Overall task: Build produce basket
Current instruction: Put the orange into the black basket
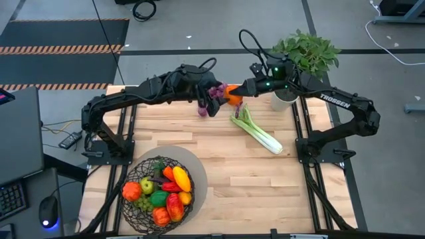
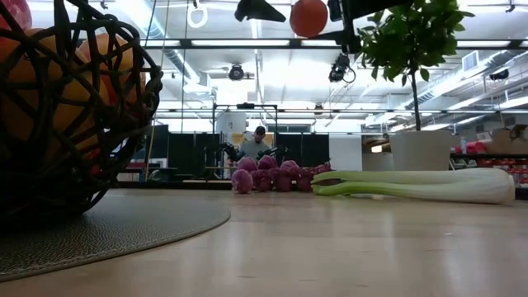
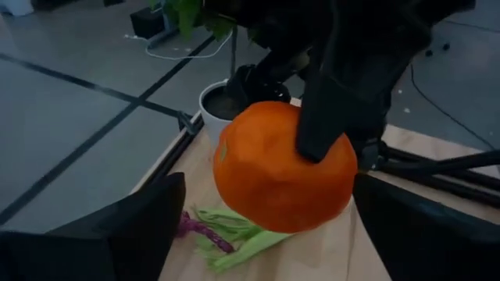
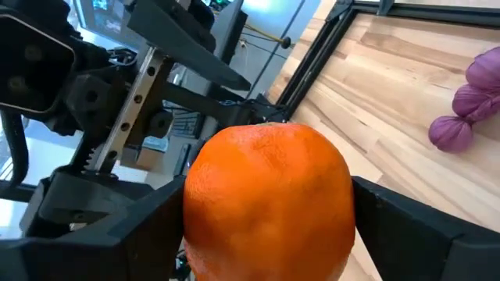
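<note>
An orange (image 3: 281,168) hangs high over the table's far middle, between my two grippers, which meet there. My right gripper (image 1: 242,89) comes from the right and is shut on the orange (image 4: 269,203). My left gripper (image 1: 216,99) comes from the left and stands open, a finger on either side of the orange with a gap showing. The wire basket (image 1: 133,174) sits at the near left on a round grey mat, filled with several fruits and vegetables. A string of purple onions and a celery stalk (image 1: 257,133) lie on the table under the arms. My right gripper pinches the orange on two opposite sides (image 4: 195,211) between its two fingers; one finger (image 3: 328,117) lies over the orange's upper side. The fingers come nearly level from the table's right. The orange is lifted well clear of the table (image 2: 308,16).
A white pot with a leafy plant (image 1: 305,53) stands at the far right edge, just behind my right arm. The bare wooden top (image 1: 265,192) stretches from the basket's mat (image 1: 196,162) to the table's right edge.
</note>
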Controlling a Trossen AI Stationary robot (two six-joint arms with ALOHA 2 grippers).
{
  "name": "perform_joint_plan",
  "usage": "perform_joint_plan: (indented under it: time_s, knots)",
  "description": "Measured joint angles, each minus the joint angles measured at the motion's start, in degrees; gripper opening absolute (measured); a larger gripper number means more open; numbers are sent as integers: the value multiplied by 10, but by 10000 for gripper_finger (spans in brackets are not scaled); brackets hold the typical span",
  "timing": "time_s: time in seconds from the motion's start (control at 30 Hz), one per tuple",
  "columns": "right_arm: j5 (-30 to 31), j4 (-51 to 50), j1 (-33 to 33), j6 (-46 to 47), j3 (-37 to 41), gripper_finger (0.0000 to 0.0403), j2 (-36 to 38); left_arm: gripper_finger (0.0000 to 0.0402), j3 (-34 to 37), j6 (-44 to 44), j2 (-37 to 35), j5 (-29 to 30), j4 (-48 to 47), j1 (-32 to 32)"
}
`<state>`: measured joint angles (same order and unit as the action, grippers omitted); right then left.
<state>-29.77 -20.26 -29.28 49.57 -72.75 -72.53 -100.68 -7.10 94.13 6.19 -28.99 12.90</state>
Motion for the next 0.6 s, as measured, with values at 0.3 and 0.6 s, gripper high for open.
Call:
perform_joint_plan:
  time_s: [0.3,0.6]
  knots:
    - [0,50,6,17,0,344,-2,398,1,-43,24,-28,20,-4]
    - [22,53,40,43,0,344,-2,400,1,-41,35,-15,52,-13]
